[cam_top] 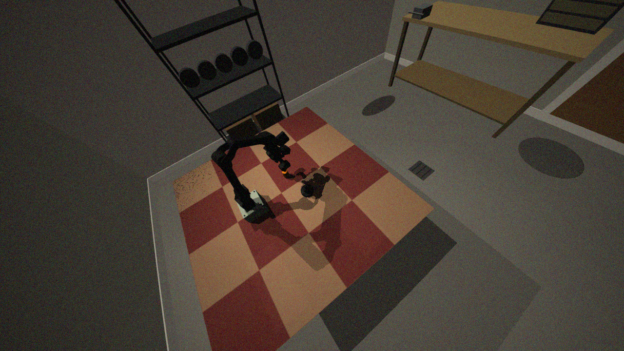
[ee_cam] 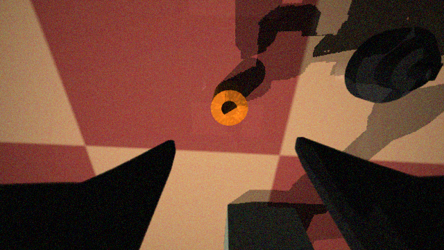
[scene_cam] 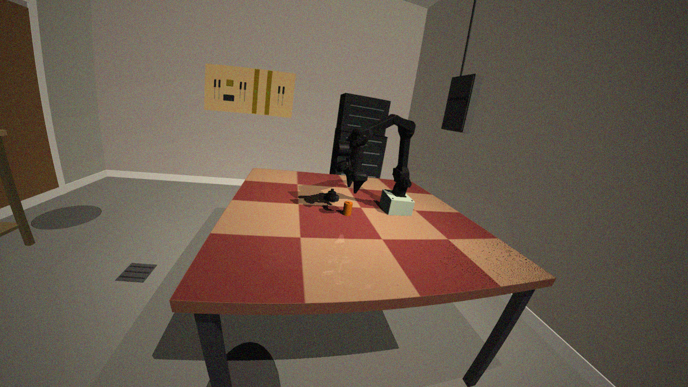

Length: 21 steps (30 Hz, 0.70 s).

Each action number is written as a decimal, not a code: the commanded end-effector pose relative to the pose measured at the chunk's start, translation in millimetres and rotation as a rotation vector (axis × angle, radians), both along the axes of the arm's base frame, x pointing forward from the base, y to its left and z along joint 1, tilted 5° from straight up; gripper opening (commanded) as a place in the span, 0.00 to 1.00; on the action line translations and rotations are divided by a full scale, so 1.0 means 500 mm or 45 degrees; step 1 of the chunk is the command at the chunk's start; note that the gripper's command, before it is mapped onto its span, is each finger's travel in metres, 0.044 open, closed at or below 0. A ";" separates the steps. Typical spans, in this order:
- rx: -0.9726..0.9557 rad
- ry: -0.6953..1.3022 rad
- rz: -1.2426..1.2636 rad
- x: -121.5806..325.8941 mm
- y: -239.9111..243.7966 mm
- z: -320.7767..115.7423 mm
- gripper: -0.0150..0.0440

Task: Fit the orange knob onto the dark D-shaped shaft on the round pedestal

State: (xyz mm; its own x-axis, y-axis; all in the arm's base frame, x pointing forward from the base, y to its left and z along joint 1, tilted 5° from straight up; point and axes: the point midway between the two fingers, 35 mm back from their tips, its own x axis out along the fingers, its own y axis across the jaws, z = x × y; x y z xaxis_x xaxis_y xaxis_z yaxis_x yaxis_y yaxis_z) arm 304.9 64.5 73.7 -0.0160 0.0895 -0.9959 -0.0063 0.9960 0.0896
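Note:
The orange knob [cam_top: 284, 172] [scene_cam: 348, 208] [ee_cam: 229, 120] stands upright on a red square of the table, hole up. In the wrist view the flat side of its D-shaped hole faces lower right. The dark round pedestal [cam_top: 307, 190] [scene_cam: 330, 196] [ee_cam: 388, 73] stands apart from it, at the upper right of the wrist view; its shaft's flat side cannot be made out. My gripper [cam_top: 284, 166] [scene_cam: 353, 188] [ee_cam: 234, 144] is open and empty, pointing down above the table. In the wrist view the knob shows beyond the fingertips, slightly left of midway between them.
The pale arm base [cam_top: 243, 210] [scene_cam: 398, 206] sits on the checkered table [cam_top: 305, 305] [scene_cam: 250, 269], near the knob and pedestal. Dark shadows of the arm fall across the pedestal and beside the knob. A dark shelf rack [cam_top: 244, 102] stands beyond the table.

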 end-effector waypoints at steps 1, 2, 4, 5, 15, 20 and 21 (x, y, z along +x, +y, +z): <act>-0.013 -0.019 0.013 0.009 0.001 -0.018 1.00; -0.013 -0.019 0.013 0.009 0.004 -0.043 1.00; -0.012 -0.019 0.013 0.009 0.006 -0.065 1.00; -0.012 -0.019 0.013 0.009 0.006 -0.065 1.00; -0.012 -0.019 0.013 0.013 0.013 -0.100 1.00; -0.012 -0.019 0.013 0.014 0.014 -0.116 1.00; -0.012 -0.019 0.013 0.014 0.015 -0.119 1.00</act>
